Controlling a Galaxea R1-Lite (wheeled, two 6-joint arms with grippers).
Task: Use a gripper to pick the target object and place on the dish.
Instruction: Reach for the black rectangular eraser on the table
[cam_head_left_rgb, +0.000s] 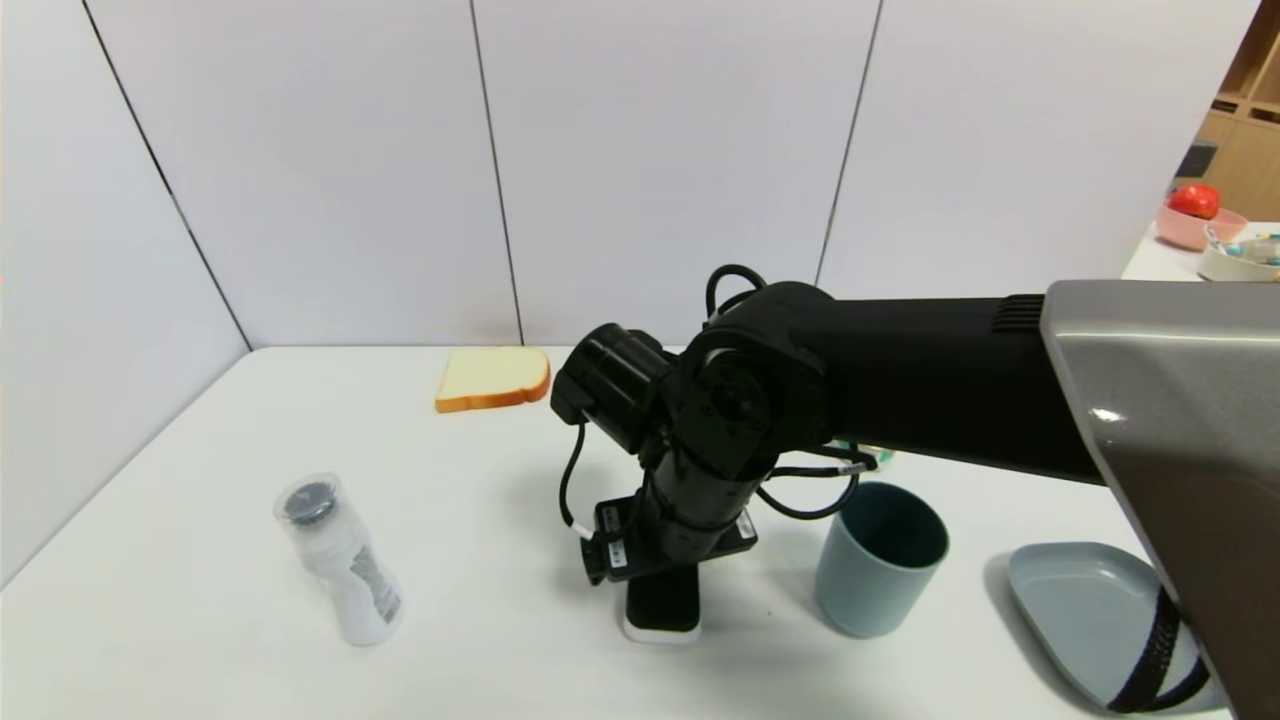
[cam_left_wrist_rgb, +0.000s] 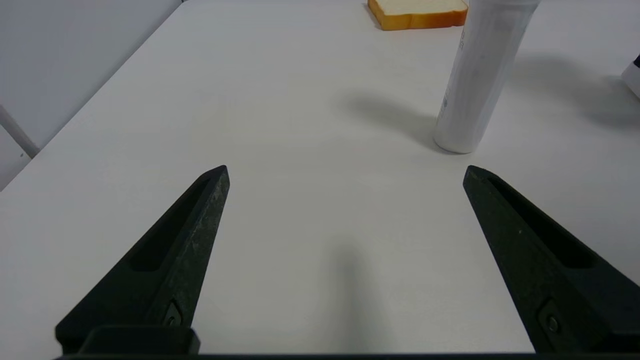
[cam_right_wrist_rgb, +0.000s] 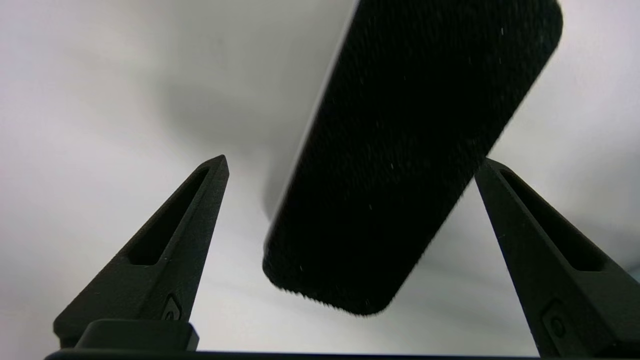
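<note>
the right gripper (cam_right_wrist_rgb: 350, 165) hangs directly over the black-topped block (cam_head_left_rgb: 661, 605), its fingers (cam_right_wrist_rgb: 190, 225) spread wide on either side, not touching it. the block lies flat on the table (cam_head_left_rgb: 480, 500), just beside the cup (cam_head_left_rgb: 880, 557); the dish (cam_head_left_rgb: 1085, 610) sits to the right of the cup. the left gripper (cam_left_wrist_rgb: 345, 170) gapes open near the white bottle (cam_left_wrist_rgb: 475, 80).

head: high, looks down on bench (cam_head_left_rgb: 450, 480) | left wrist: low, shares bread (cam_left_wrist_rgb: 417, 12) | right wrist: very close above block (cam_right_wrist_rgb: 400, 165)
</note>
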